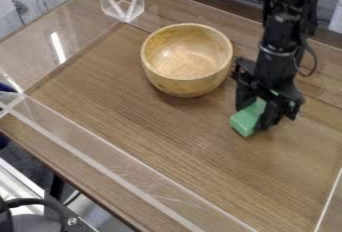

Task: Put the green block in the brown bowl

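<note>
The green block (246,123) hangs just above the wooden table, right of the brown bowl (187,60). My gripper (262,107) points straight down and is shut on the block's upper end, its black fingers (246,92) on either side. The block's lower end sticks out below and to the left of the fingers. The light tan bowl sits upright with nothing inside, a short gap left of the gripper.
The wooden table (147,136) has low clear acrylic walls along the left and front edges (67,126). A clear acrylic bracket (120,3) stands at the back left corner. Cables hang behind the arm at the top right.
</note>
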### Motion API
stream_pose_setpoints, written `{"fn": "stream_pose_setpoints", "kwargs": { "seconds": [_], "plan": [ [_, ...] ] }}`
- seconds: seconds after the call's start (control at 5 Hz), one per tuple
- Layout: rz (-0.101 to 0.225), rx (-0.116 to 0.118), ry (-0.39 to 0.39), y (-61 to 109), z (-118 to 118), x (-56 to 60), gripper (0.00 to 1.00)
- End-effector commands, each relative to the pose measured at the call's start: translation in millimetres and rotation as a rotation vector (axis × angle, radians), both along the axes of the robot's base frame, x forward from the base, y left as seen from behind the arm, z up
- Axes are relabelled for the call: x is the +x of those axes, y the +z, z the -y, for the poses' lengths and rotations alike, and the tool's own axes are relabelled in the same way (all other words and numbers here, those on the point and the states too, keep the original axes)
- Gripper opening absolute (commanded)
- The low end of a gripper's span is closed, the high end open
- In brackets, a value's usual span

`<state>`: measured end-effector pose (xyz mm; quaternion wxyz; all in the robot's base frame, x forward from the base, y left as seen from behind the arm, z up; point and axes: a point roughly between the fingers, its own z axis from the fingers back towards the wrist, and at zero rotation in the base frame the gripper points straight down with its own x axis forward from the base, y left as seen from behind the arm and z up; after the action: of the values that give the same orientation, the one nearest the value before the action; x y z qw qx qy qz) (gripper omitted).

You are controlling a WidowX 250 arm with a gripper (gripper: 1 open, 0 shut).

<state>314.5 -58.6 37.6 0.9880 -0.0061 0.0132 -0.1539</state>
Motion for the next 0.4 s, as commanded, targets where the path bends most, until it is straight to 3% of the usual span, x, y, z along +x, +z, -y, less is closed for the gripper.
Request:
{"fn": "stream_pose_setpoints", "kwargs": {
  "seconds": [0.0, 0.2],
  "plan": [
    [0.114, -0.004, 0.033, 46.9, -10.1, 7.6, 0.00],
    [0.162, 0.005, 0.077, 76.4, -28.1, 10.8, 0.00]
  ]
}}
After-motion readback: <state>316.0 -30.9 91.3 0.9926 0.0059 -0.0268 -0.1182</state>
